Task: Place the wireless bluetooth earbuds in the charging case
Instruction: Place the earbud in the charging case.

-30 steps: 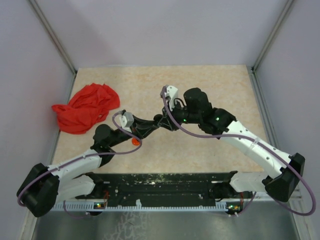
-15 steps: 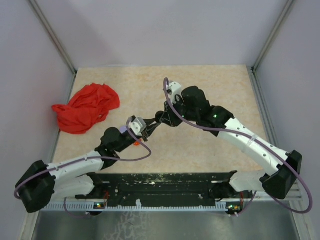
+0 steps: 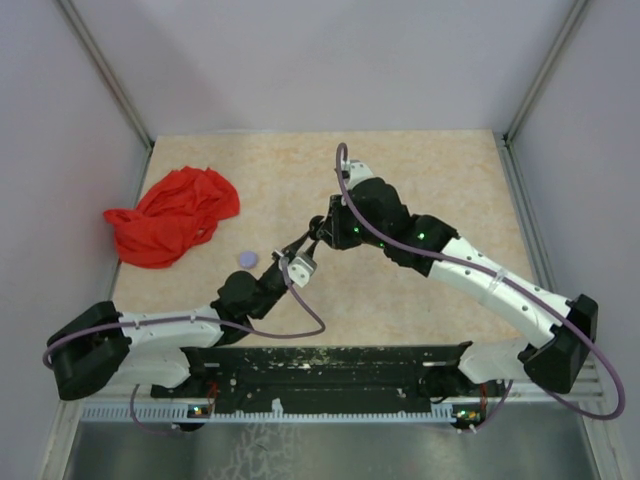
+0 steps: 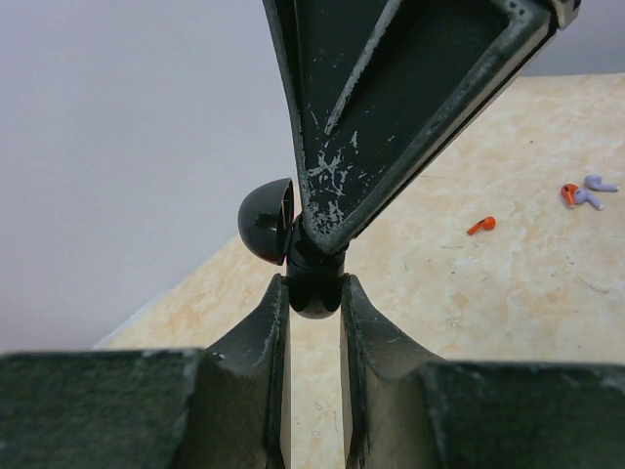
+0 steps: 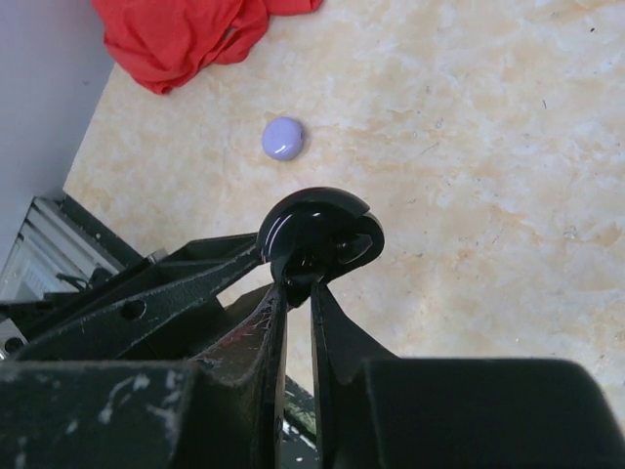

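L pincer (image 4: 313, 293) is clenching the black case (image 5: 322, 230), one finger on each side of its body, and is holding it above the tabletop (image 5: 508, 147). The lid (image 4: 264, 220) is standing open, just up and L of the L pincer's tips. R pincer (image 5: 298, 290) is pointing onto the case from the opposite side, clenched, w/ its tips touching the case. Can't tell if anything is sitting btw them.

An orange bud (image 4: 480, 226) is lying on the tabletop, beyond and R of L pincer. The lavender buds (image 4: 598, 183) are lying farther R, w/ a 2nd orange bit just beside them.

A lavender disc (image 5: 283, 139) is lying beyond R pincer, apart from it. The red cloth (image 5: 186, 34) is lying farther off, to the L.
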{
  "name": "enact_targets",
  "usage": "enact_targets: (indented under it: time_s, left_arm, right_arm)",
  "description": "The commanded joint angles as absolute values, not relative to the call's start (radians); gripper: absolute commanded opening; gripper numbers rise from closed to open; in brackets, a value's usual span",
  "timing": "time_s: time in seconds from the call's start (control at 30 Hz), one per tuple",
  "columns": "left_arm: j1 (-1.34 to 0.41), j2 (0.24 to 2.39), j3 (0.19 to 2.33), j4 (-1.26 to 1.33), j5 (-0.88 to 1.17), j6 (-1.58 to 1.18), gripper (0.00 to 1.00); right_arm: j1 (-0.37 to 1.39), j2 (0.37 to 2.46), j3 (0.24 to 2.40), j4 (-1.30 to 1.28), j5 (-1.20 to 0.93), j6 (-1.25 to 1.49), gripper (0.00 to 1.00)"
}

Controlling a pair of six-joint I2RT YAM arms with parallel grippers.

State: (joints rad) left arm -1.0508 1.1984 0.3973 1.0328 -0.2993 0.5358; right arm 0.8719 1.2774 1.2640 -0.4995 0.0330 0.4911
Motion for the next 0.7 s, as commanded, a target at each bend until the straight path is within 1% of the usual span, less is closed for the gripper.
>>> enact_targets:
  time_s: [0.0,0.1,0.27,0.43,0.5,0.57,0.67]
  left_arm:
    - [-1.098,1.216,0.406,1.22,-0.25,0.592,0.0]
    - [-1.098,1.227,0.403,1.221,-0.253,0.573,0.0]
    - [-1.098,1.228,0.402,1.201,-0.252,0.548,0.0]
    - [-1.094,1.213,0.379,1.19,-0.278,0.488,0.0]
    - [-1.084,1.192,0.373,1.145,-0.254,0.453,0.0]
    - [-1.058,1.167,0.367,1.093,-0.205,0.391,0.0]
    - [-1.007,1.123,0.348,1.047,-0.107,0.293,0.0]
  right_arm:
    - [0.897,1.289,1.279,-0.358,0.064,0.61,0.16]
    - [0.897,1.287,1.273,-0.331,0.021,0.623,0.22]
    - [0.897,1.282,1.246,-0.264,-0.065,0.654,0.27]
    - [0.898,1.241,1.25,-0.281,-0.054,0.615,0.31]
    - [0.894,1.219,1.262,-0.301,-0.054,0.575,0.35]
    - [0.882,1.209,1.277,-0.332,-0.069,0.532,0.35]
    - [0.841,1.195,1.278,-0.352,-0.149,0.468,0.36]
